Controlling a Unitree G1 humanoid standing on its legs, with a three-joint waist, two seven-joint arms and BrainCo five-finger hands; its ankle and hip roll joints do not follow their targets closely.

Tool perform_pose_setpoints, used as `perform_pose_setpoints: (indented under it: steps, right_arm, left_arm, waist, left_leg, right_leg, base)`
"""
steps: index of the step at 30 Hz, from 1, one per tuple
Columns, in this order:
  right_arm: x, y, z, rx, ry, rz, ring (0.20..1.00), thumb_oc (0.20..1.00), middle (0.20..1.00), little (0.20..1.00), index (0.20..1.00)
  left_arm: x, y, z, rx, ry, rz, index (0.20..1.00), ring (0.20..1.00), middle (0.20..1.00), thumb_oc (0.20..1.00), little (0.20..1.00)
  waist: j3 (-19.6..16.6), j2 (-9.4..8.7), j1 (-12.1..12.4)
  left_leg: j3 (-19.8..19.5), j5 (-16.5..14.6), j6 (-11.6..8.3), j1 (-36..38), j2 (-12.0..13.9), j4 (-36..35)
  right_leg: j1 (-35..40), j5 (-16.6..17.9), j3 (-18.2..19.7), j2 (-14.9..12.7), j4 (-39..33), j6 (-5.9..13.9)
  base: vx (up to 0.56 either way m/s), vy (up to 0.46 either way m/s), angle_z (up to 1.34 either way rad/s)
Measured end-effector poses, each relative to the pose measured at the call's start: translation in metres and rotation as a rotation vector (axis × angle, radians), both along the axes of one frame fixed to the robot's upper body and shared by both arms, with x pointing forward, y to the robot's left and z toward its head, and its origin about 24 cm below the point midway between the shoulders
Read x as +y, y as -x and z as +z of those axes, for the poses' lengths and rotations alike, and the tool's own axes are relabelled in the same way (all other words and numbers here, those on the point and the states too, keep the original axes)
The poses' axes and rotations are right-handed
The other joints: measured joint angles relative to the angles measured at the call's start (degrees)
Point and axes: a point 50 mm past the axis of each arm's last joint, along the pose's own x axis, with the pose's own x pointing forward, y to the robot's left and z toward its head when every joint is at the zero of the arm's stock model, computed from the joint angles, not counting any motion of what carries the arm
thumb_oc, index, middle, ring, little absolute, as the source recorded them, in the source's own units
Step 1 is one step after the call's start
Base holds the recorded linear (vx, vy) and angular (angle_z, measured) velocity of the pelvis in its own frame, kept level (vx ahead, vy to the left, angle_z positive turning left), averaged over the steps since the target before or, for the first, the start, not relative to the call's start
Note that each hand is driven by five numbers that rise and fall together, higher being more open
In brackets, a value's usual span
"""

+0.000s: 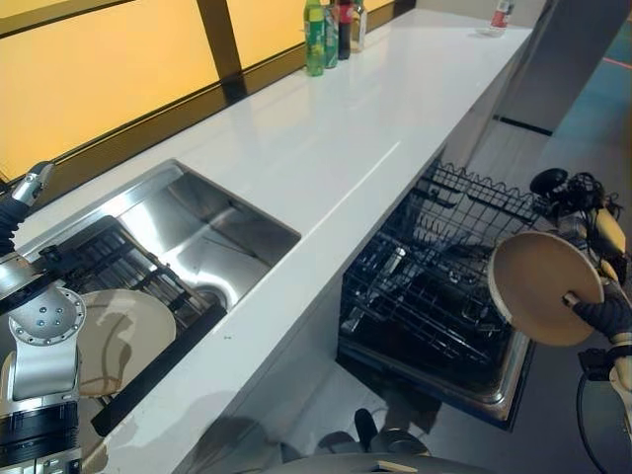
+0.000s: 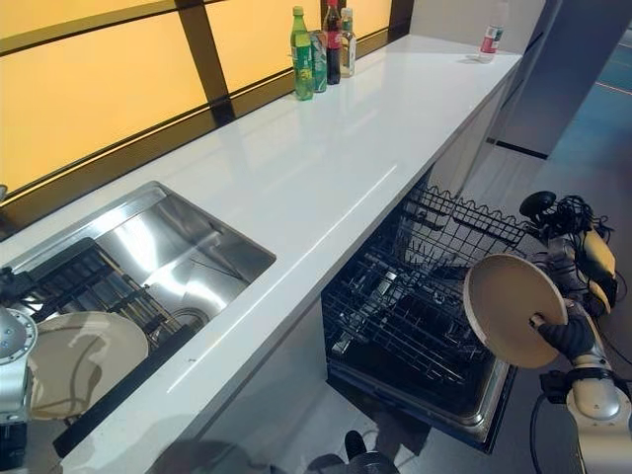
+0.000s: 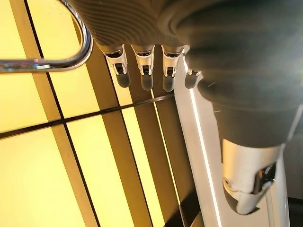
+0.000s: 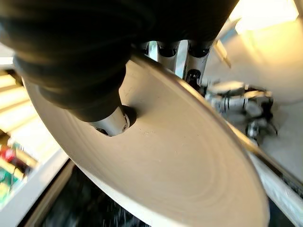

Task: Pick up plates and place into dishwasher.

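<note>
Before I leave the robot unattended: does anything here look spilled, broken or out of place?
Nothing stands out. The round beige plate is pinched on edge in the right hand over the open dishwasher's black wire rack; another beige plate rests at the steel sink. No spills or damage.

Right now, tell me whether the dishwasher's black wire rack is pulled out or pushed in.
Pulled out: the black wire rack juts past the white counter.

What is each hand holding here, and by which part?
The right hand pinches a beige plate well inside its rim, thumb on one face and fingers behind. The left hand holds nothing.
</note>
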Motion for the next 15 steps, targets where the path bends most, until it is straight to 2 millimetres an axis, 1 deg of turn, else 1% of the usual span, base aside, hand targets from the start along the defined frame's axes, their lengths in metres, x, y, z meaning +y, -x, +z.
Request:
perform_pose_setpoints:
  steps: [1, 3, 5, 6, 9, 15]
  right_arm:
    - [0.002, -0.001, -0.001, 0.021, -0.006, 0.026, 0.2, 0.2, 0.2, 0.2, 0.2]
    - [0.008, -0.004, -0.005, 0.073, -0.021, 0.09, 0.2, 0.2, 0.2, 0.2, 0.2]
    - [0.014, -0.005, -0.009, 0.12, -0.038, 0.15, 0.2, 0.2, 0.2, 0.2, 0.2]
    - [0.017, -0.006, -0.011, 0.146, -0.043, 0.185, 0.2, 0.2, 0.2, 0.2, 0.2]
    - [0.023, -0.01, -0.012, 0.195, -0.052, 0.263, 0.2, 0.2, 0.2, 0.2, 0.2]
    - [0.045, -0.026, -0.011, 0.225, -0.027, 0.423, 0.2, 0.2, 0.2, 0.2, 0.2]
  left_arm:
    - [0.0, 0.0, 0.0, 0.001, 0.001, 0.0, 1.0, 1.0, 1.0, 1.0, 1.0]
    - [0.0, 0.0, 0.0, 0.003, -0.002, -0.003, 1.0, 1.0, 1.0, 1.0, 1.0]
    - [0.0, 0.0, 0.0, 0.007, -0.002, -0.002, 1.0, 1.0, 1.0, 1.0, 1.0]
    - [0.0, 0.0, 0.0, 0.009, -0.001, -0.001, 1.0, 1.0, 1.0, 1.0, 1.0]
    - [0.0, 0.0, 0.0, 0.012, 0.0, 0.002, 1.0, 1.0, 1.0, 1.0, 1.0]
    - [0.0, -0.001, 0.0, 0.015, -0.001, 0.004, 1.0, 1.0, 1.0, 1.0, 1.0]
  waist:
    - [0.0, 0.01, 0.2]
    - [0.0, 0.17, 1.5]
    - [0.0, 0.17, 1.8]
    - [-0.1, 0.27, 2.7]
    - [-0.1, 0.24, 3.9]
    - [-0.1, 0.22, 4.8]
  left_leg:
    - [-0.2, 0.1, -0.11, 0.0, 0.0, 0.1]
    - [-0.4, 0.4, -0.57, -0.1, 0.1, 0.2]
    - [-1.2, 0.4, -0.55, -0.4, 0.1, 0.2]
    - [-1.6, 0.4, -0.57, -0.9, 0.2, 0.3]
    - [-2.1, 0.7, -0.63, -1.1, 0.2, 0.3]
    - [-3.5, 0.8, -0.65, -2.1, 0.3, 0.3]
  right_leg:
    - [0.0, 0.0, -0.1, 0.0, 0.0, -0.03]
    - [0.0, -0.1, -0.6, 0.0, 0.0, -0.17]
    - [0.1, -0.2, -1.2, 0.0, -0.1, -0.25]
    - [-0.1, -0.3, -1.5, -0.1, 0.0, -0.28]
    - [-0.3, -0.2, -2.2, -0.1, 0.0, -0.4]
    - [-0.6, -0.2, -3.3, -0.2, 0.0, -0.72]
  base:
    - [0.02, -0.09, 0.13]
    - [0.02, -0.078, 0.08]
    - [0.03, -0.065, 0.18]
    - [-0.02, -0.05, 0.16]
    - [-0.01, -0.045, 0.11]
    - [0.0, -0.025, 0.12]
